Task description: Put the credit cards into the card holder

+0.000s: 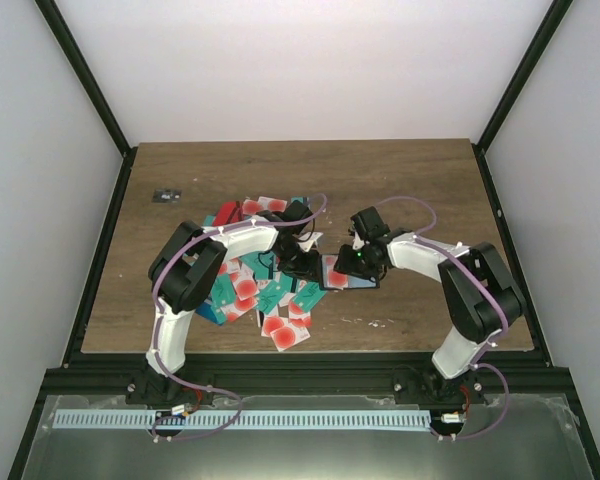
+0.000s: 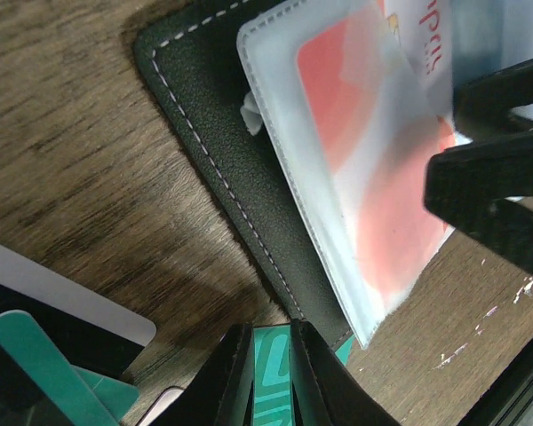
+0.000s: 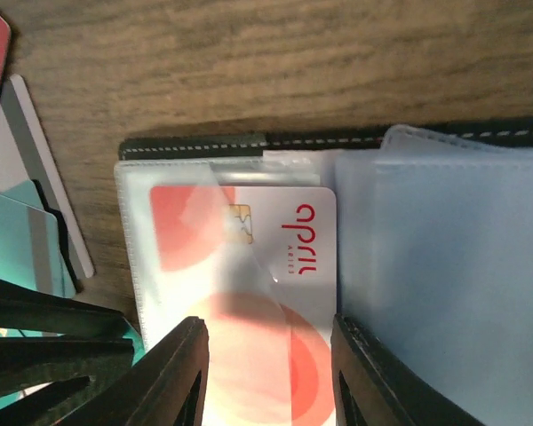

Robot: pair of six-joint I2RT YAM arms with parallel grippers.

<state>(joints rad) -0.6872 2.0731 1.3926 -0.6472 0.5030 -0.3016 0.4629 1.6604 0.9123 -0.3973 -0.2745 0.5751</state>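
The card holder (image 1: 350, 277) lies open on the table between both grippers. Its black stitched cover (image 2: 215, 142) and clear sleeves show in the left wrist view. A white card with red circles (image 3: 249, 293) sits inside a clear sleeve (image 2: 364, 160). My left gripper (image 2: 271, 368) is shut on a teal card (image 2: 271, 382), whose end is at the holder's near edge. My right gripper (image 3: 266, 373) is open, its fingers on either side of the sleeved white card. The pile of credit cards (image 1: 260, 292) lies left of the holder.
A tiny dark grey object (image 1: 166, 195) lies at the far left of the table. Loose teal and white cards (image 3: 22, 248) lie just left of the holder. My left gripper's black fingers (image 3: 44, 346) show in the right wrist view, close to the holder.
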